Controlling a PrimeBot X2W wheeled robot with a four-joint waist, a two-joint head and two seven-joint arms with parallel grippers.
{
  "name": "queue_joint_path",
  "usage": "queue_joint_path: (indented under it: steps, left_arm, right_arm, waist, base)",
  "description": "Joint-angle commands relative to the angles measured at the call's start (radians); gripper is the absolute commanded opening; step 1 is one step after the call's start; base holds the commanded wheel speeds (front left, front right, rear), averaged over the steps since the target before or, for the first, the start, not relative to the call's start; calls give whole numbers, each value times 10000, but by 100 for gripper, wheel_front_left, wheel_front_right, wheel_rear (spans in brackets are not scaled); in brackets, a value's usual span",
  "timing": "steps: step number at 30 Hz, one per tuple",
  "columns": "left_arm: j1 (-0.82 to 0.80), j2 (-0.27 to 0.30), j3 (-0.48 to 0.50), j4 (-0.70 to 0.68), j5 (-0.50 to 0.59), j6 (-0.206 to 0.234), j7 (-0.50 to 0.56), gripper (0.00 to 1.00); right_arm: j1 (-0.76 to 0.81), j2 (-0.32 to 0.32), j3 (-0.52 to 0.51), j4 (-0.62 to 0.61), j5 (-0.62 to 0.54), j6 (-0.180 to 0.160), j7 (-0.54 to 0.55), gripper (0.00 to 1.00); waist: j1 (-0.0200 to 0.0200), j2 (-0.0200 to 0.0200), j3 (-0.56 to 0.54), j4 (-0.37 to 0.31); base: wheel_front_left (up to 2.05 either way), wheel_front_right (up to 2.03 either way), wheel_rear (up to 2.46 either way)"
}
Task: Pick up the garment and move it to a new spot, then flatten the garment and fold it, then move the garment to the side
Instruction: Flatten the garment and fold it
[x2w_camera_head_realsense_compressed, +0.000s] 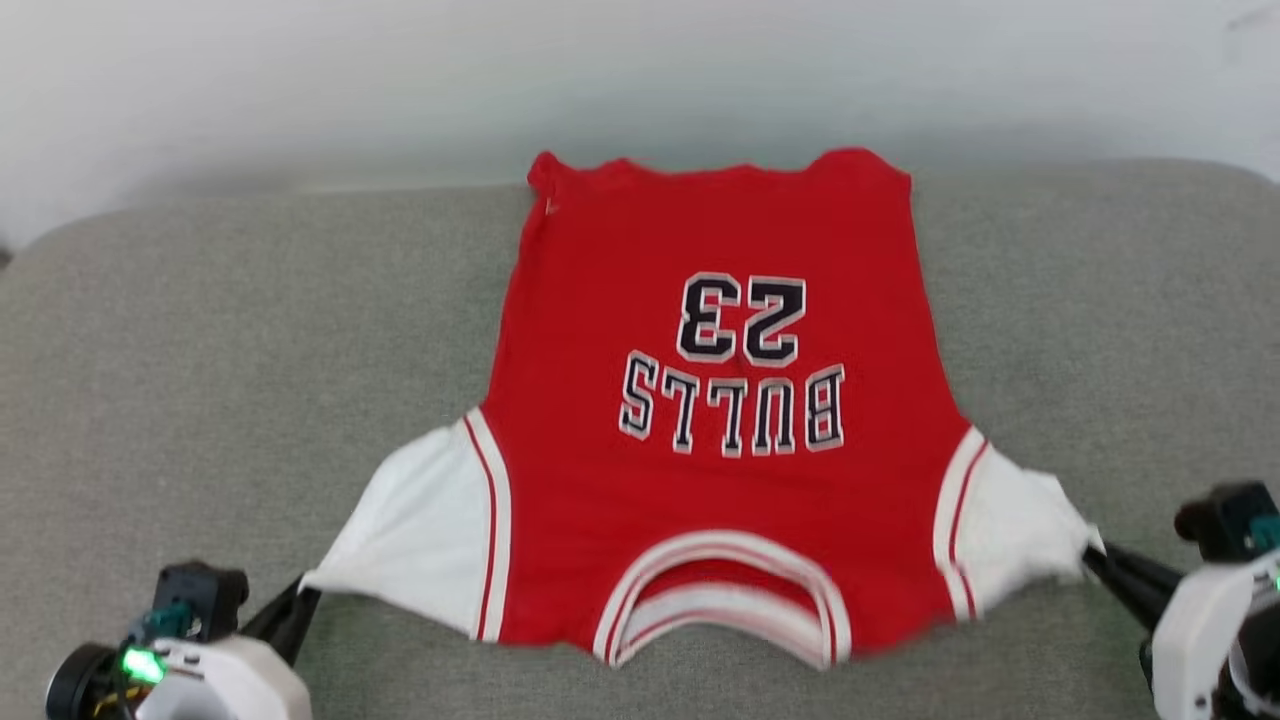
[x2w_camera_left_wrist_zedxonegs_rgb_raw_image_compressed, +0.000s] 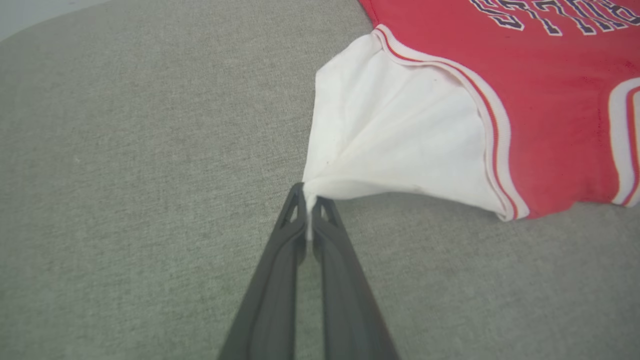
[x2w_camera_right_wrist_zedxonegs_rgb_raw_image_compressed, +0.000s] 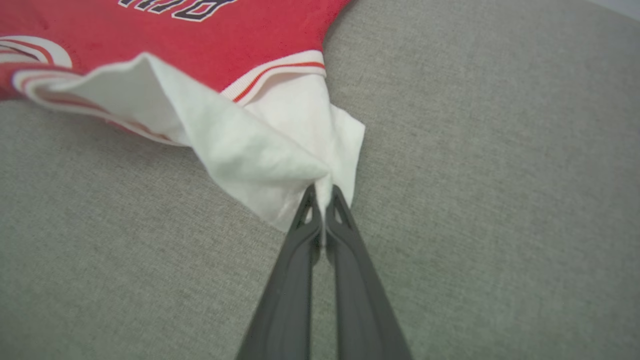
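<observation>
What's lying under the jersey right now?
The jersey lies spread on the grey cushion, which shows to its left, right and near side. No bulge shows through the red cloth, but the area beneath is covered, so anything flat there cannot be seen.

We have the shirt (x2w_camera_head_realsense_compressed: 715, 400) on the cushion (x2w_camera_head_realsense_compressed: 200, 350), collar nearest us, left gripper (x2w_camera_head_realsense_compressed: 305, 590) at its left sleeve, right gripper (x2w_camera_head_realsense_compressed: 1095, 555) at its right.

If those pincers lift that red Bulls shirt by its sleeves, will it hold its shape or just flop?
Probably flop: the shirt looks like thin cloth, bunching into folds where the left pincer and right pincer pinch its sleeves. It likely weighs little, since such small pinches pull it taut. Its middle would likely sag between them.
</observation>
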Motion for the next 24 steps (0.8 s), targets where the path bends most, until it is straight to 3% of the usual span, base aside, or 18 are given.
queue_joint_path:
  steps: [1, 11, 16, 17, 18, 19, 24]
  left_arm:
    - [317, 179, -25, -81, -2, 150, 4, 0]
    - [2397, 841, -98, -1557, -758, 1149, -15, 0]
    - [2697, 862, 93, -2100, -688, 1480, -52, 0]
    - [2673, 840, 123, -2195, -653, 1511, -58, 0]
    - [2616, 818, 176, -2272, -578, 1568, -66, 0]
    - [2556, 797, 210, -2368, -527, 1601, -74, 0]
    - [2260, 762, 383, -2786, -138, 1783, -89, 0]
  right_arm:
    - [445, -152, -48, -38, 73, -11, -5, 0]
    - [3081, -697, -747, -888, 389, -14, 481, 0]
    - [3460, -795, -1402, -1208, 17, -14, 751, 0]
    - [3430, -767, -1569, -1249, -61, -14, 839, 16]
    - [3380, -756, -1753, -1309, -128, -14, 940, 91]
    - [3287, -795, -1984, -1382, -228, -14, 1016, 100]
    - [2652, -1224, -3427, -1937, -672, -11, 1188, 100]
  waist:
    - [3, 0, -247, 42]
    - [3, 0, -709, 168]
    - [3, 0, -591, 255]
    - [3, 0, -564, 267]
    - [3, 0, -538, 280]
    - [3, 0, -498, 297]
    - [3, 0, -144, 434]
  base:
    - [0, 0, 0]
    - [0, 0, 0]
    - [0, 0, 0]
    - [0, 0, 0]
    - [0, 0, 0]
    - [0, 0, 0]
    - [0, 0, 0]
